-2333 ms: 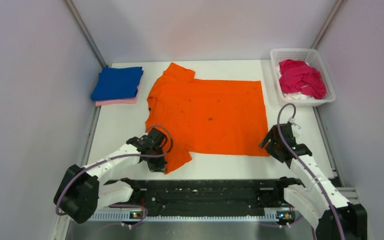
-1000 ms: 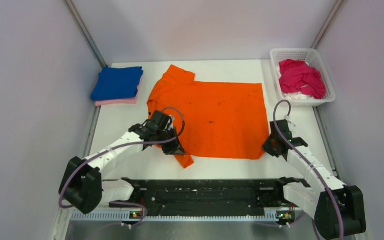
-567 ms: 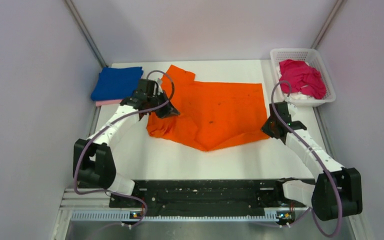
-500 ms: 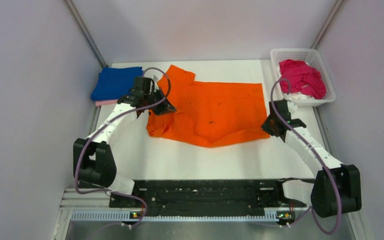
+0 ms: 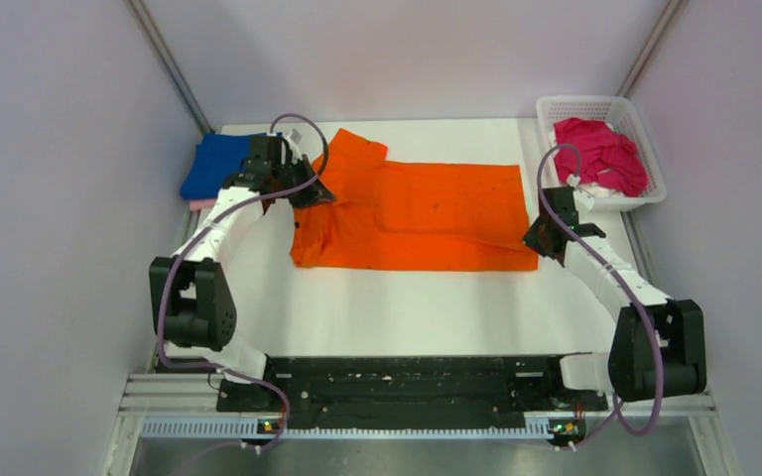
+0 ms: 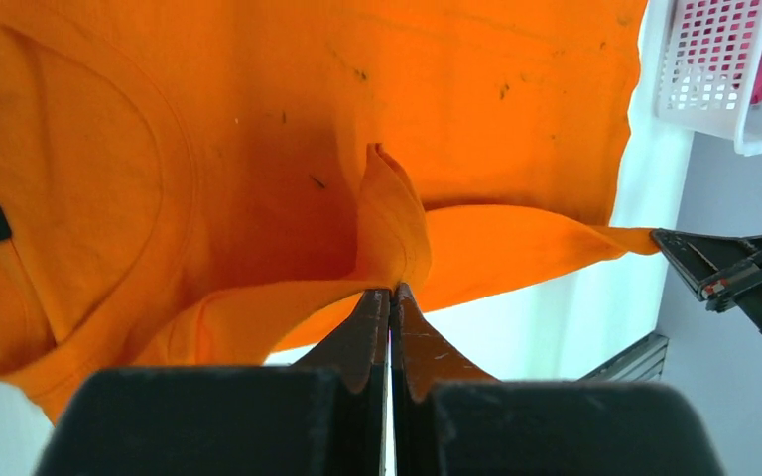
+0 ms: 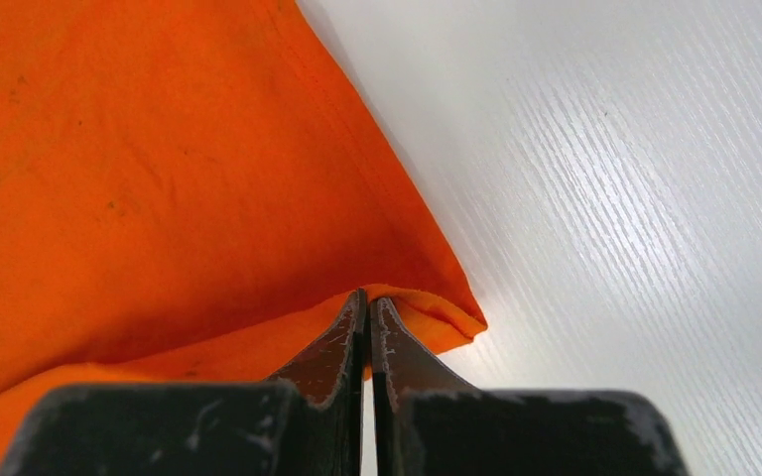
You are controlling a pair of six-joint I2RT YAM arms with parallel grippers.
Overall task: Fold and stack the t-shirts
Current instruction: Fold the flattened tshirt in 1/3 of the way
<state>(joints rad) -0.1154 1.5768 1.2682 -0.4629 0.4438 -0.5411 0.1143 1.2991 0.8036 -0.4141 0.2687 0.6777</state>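
Here the orange t-shirt [image 5: 417, 213] lies across the middle of the white table [image 5: 407, 307], spread sideways with its collar toward 9 o'clock and its hem toward 3 o'clock. Its near part is doubled over onto the far part, so the cloth forms a broad band with a straight near edge.

The left gripper [image 6: 389, 294] sits at the shirt's 10 o'clock corner, its jaws pressed together on a pinch of orange cloth that rises in a peaked fold above the layer beneath. The right gripper [image 7: 367, 297] is at the shirt's 4 o'clock corner, its jaws likewise clamped on the orange hem corner, just above the table.

At 10 o'clock on the table a folded blue t-shirt [image 5: 213, 164] rests on a folded pink t-shirt [image 5: 198, 204], just beside the left arm. At 2 o'clock stands a white lattice basket [image 5: 595, 103] holding a crumpled magenta t-shirt [image 5: 600, 154].
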